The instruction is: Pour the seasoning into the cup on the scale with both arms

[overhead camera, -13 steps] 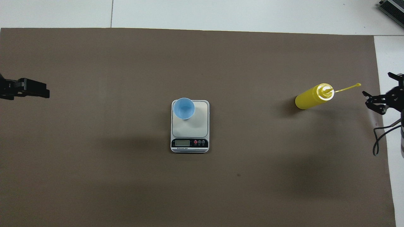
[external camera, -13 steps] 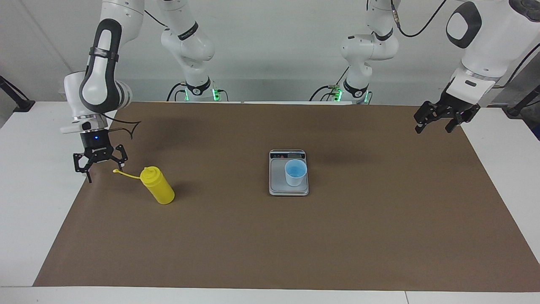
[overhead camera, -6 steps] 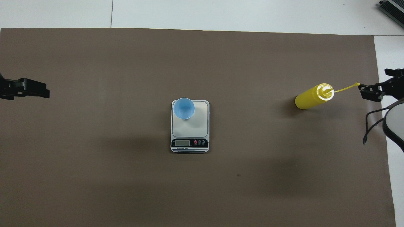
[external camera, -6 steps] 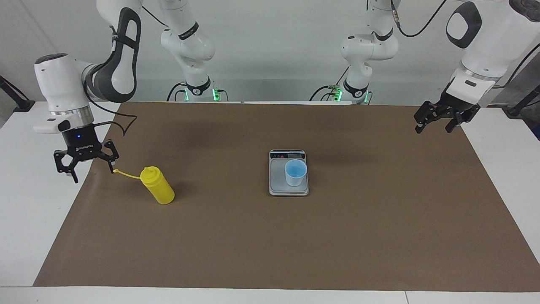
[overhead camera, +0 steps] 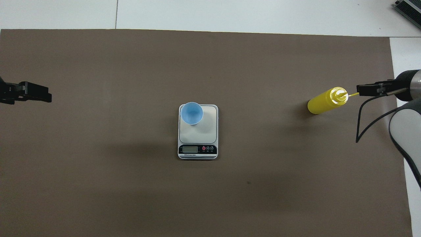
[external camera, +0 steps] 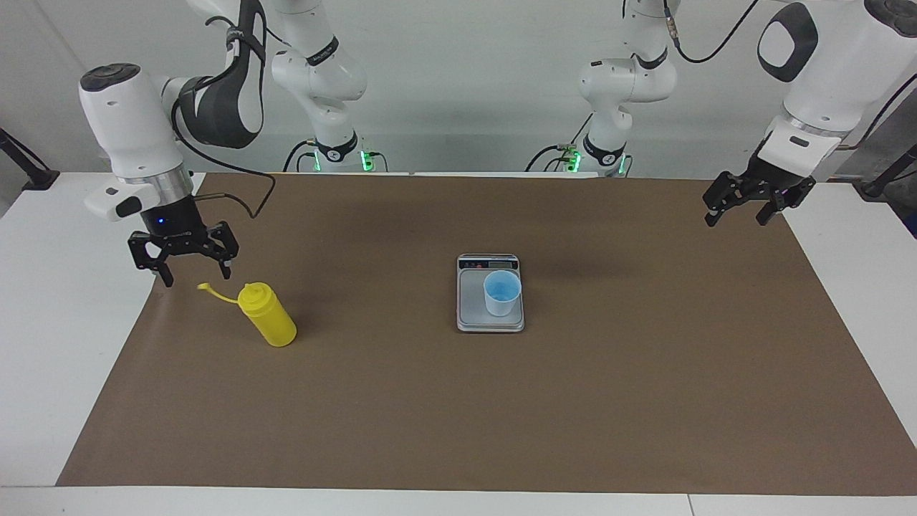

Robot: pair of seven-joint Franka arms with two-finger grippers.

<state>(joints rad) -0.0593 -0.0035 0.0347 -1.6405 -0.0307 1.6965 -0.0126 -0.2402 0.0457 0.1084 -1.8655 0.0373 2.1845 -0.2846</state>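
Yellow cylindrical plastic squeeze bottle (external camera: 267,323), upright on brown mat (external camera: 458,401) toward the right arm's end, cap strap trailing outward. Small light blue translucent plastic cup (external camera: 501,292) on flat silver-grey digital scale (external camera: 469,304) (mid-table). Right gripper (external camera: 188,260) over the strap's end, fingers spread, empty. Left gripper (external camera: 745,204) waits raised over the mat's other end, fingers apart, empty

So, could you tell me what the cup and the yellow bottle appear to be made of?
The cup: probably thin plastic, light blue and translucent, since the scale shows faintly through its wall. The yellow bottle: likely soft opaque plastic with a slight sheen and a thin flexible cap strap.
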